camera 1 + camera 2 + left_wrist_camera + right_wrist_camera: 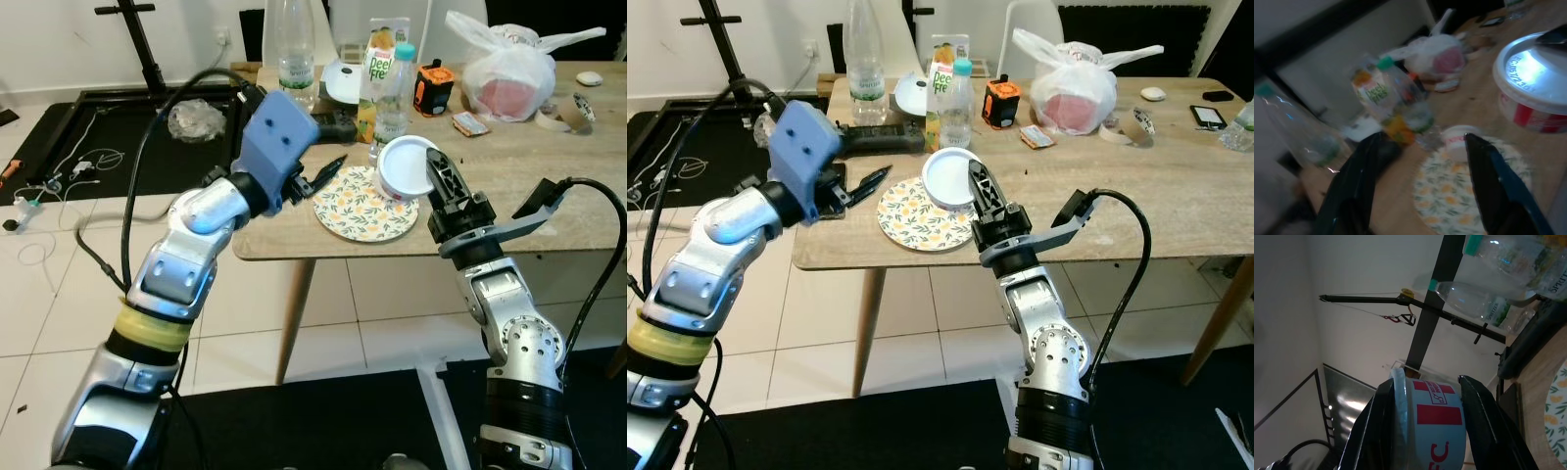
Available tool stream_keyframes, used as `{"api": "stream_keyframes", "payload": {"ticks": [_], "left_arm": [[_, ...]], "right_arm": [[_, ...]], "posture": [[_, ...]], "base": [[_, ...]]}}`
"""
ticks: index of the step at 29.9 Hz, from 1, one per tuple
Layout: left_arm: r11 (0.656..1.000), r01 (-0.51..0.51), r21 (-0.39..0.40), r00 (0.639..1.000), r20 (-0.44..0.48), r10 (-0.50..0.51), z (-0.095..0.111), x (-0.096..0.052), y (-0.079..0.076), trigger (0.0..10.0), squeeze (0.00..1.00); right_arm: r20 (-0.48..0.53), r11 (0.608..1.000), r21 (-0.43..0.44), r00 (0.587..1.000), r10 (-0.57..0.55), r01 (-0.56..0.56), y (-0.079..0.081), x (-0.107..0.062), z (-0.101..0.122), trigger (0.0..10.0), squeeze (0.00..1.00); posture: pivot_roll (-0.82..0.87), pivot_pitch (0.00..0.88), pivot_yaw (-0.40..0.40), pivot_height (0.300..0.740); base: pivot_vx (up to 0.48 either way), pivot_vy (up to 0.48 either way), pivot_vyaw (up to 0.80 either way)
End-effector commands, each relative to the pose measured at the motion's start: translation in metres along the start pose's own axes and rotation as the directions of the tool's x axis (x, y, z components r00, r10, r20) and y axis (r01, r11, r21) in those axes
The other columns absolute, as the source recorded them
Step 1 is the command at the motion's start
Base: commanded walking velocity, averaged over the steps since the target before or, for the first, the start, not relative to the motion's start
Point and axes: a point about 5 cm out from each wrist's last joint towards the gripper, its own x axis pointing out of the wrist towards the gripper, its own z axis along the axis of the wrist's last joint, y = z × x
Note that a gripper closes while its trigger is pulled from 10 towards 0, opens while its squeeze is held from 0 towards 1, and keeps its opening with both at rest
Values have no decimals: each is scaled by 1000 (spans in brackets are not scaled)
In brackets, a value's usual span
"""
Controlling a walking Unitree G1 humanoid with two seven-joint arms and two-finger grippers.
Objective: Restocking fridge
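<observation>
From the left eye view, the right gripper (428, 168) is raised over the near edge of the wooden table (509, 181), its two black fingers clamped on the sides of a white tub with red markings (405, 168); the tub is held upright, its white lid facing up, so its axis runs roughly vertical, above the rim of a floral plate (358, 208). The left gripper (323, 174) hovers at the plate's left edge, fingers parted and holding nothing. Behind the plate stand a juice carton (376, 59), a small water bottle (393, 93) and a tall clear bottle (292, 49); a white plastic bag (507, 70) sits farther right. In the left wrist view, blurred, the two dark fingers (1359, 181) spread apart frame the plate (1459, 196), with the lidded tub (1533, 85) beyond. In the right wrist view the fingers (1476, 421) press both sides of the tub (1432, 423), red bars on its white wall.
</observation>
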Motion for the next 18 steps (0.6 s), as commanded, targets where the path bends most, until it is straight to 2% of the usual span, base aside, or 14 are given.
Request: {"api": "stream_keyframes", "payload": {"ticks": [1,2,4,5,9,12,13,18], "left_arm": [[975,-17,223,1000,22,12,-1,1,1,10000,0],[975,-17,223,1000,22,12,-1,1,1,10000,0],[946,3,324,1000,25,-12,-5,0,-1,10000,0],[946,3,324,1000,25,-12,-5,0,-1,10000,0],[902,61,428,996,33,-83,-12,-5,-6,10000,0],[826,84,557,981,99,-166,-12,-13,-17,10000,0],[812,95,576,975,111,-193,-13,-15,-21,10000,0],[816,107,568,962,147,-229,-15,-20,-27,10000,0]], "right_arm": [[-7,999,21,999,49,-49,13,8,-8,10000,0],[-7,999,21,999,49,-49,13,8,-8,10000,0],[-10,998,26,999,51,-50,13,9,-10,10000,0],[-10,998,26,999,51,-50,13,9,-10,10000,0],[-15,998,29,998,55,-55,15,10,-11,10000,0],[-26,998,30,998,51,-50,15,12,-13,10000,0],[-30,998,29,998,50,-49,15,12,-13,10000,0],[-37,999,24,998,49,-48,16,13,-15,10000,0]], "posture": [[78,53,-20,740],[78,53,-20,740],[79,50,-19,740],[79,50,-19,740],[78,49,-18,740],[85,44,-24,740],[85,44,-24,740],[85,44,-23,740]], "base": [[0,0,0],[0,0,0],[0,0,0],[0,0,0],[0,0,0],[0,0,0],[0,0,0],[0,0,0]]}}
